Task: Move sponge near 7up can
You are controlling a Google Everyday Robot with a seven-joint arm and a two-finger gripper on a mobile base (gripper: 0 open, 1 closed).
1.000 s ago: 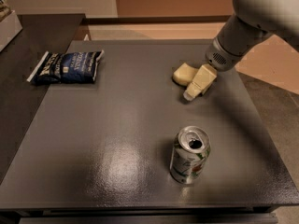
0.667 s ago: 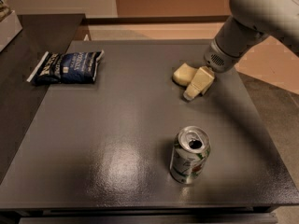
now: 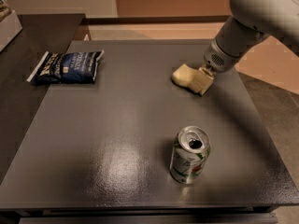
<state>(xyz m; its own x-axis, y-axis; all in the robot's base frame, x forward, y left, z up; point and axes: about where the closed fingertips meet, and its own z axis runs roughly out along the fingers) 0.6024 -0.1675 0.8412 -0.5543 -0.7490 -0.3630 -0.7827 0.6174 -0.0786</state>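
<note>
Tool (image 3: pixel 201 81) still against sponge (image 3: pixel 181 73)

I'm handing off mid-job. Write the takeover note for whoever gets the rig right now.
Tool: low at the far right of the table, right against the sponge; grasp not confirmed.
Sponge: on the table, well apart from the 7up can.
7up can: upright near the front edge.
Done: tool is at the sponge.
Left: secure the sponge, bring it forward and set it beside the can without tipping it.
Snack bag: far left, out of the path.
</note>
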